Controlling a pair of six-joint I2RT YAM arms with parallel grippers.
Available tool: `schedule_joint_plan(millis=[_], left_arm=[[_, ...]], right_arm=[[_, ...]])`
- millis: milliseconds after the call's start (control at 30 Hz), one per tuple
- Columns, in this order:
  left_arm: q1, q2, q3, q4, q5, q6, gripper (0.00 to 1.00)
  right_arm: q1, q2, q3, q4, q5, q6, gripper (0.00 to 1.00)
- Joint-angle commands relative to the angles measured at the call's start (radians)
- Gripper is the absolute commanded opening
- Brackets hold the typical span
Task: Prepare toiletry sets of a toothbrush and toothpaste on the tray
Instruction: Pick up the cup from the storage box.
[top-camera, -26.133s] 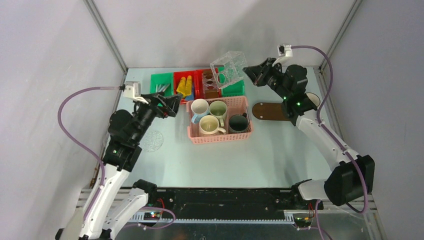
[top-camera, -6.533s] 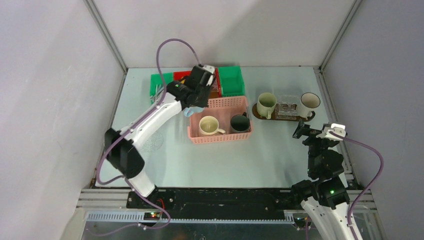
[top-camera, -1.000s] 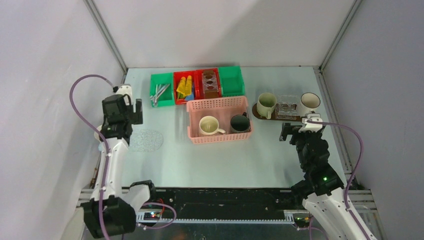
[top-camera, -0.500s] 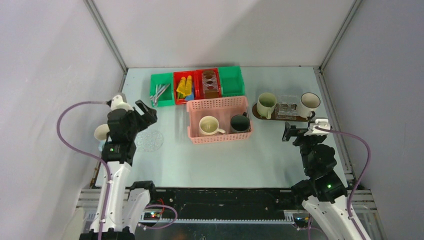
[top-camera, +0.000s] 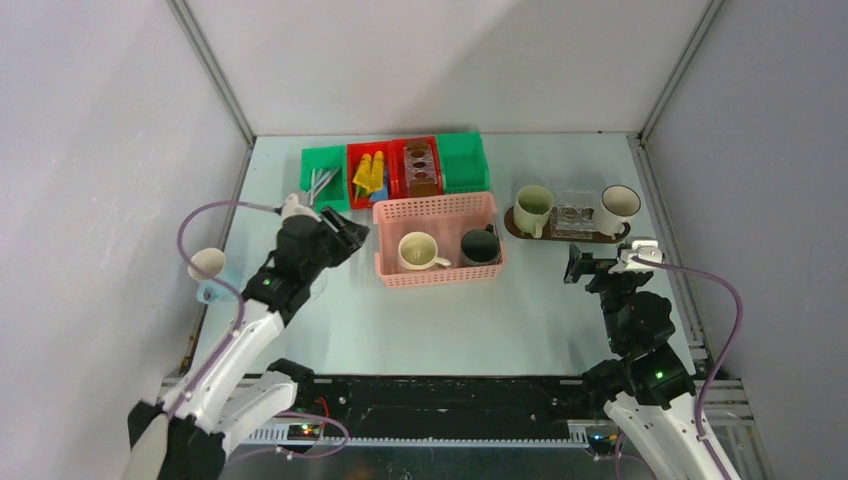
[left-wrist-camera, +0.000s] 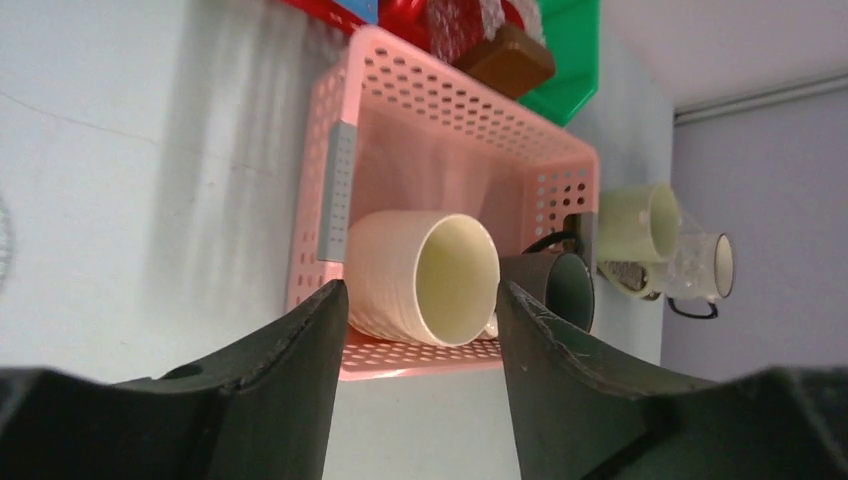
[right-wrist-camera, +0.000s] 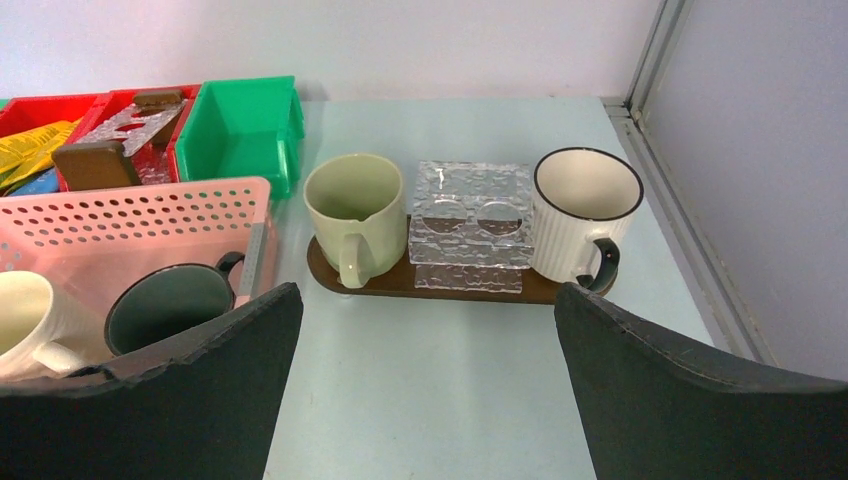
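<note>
Top external view, sweeping from the left: a light blue mug (top-camera: 206, 263) sits parked at the table's left edge, out of the way. Left gripper (top-camera: 347, 236) hangs by the pink basket (top-camera: 385, 271), fingers part-spread with nothing between them, lined up on the cream mug (top-camera: 414, 250); that looks like its next pick. Dark mug (top-camera: 478, 247) waits alongside. Back row, brushes (top-camera: 320, 184) and tubes (top-camera: 368, 172) lie in their bins, none in a mug yet. Over right, the tray (right-wrist-camera: 385, 283) carries a pale green mug (top-camera: 532, 208), clear holder (top-camera: 573, 214) and dark-rimmed mug (top-camera: 618, 205). Right gripper (top-camera: 588, 262) hovers just short of it, spread wide, empty
</note>
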Motion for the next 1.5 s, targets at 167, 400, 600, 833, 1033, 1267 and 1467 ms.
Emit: schedule_joint_plan(millis=[167, 400, 600, 833, 1033, 1267, 1467], left_arm=[[-0.27, 0.306, 0.259, -0.078, -0.277, -0.155, 0.66], [-0.426, 0.534, 0.478, -0.239, -0.42, -0.277, 0.66], [-0.473, 0.717, 0.618, -0.294, -0.44, -0.346, 0.66], [-0.479, 0.866, 0.708, -0.372, -0.455, -0.447, 0.65], [-0.479, 0.991, 0.791, -0.488, -0.492, -0.545, 0.62], [-0.461, 1.107, 0.917, -0.634, -0.54, -0.677, 0.59], [-0.432, 1.135, 0.948, -0.678, -0.555, -0.793, 0.58]], right_arm=[[0.004, -0.022, -0.001, 0.043, 0.0, -0.016, 0.99], [0.004, -0.034, -0.002, 0.044, 0.001, -0.016, 0.99], [0.003, -0.041, -0.003, 0.043, 0.004, -0.016, 0.99], [0.004, -0.058, -0.008, 0.047, 0.006, -0.018, 0.99], [0.004, -0.063, -0.007, 0.043, 0.003, -0.017, 1.0], [0.004, -0.071, -0.008, 0.039, 0.004, -0.018, 0.99], [0.004, -0.074, -0.008, 0.038, 0.005, -0.018, 0.99]])
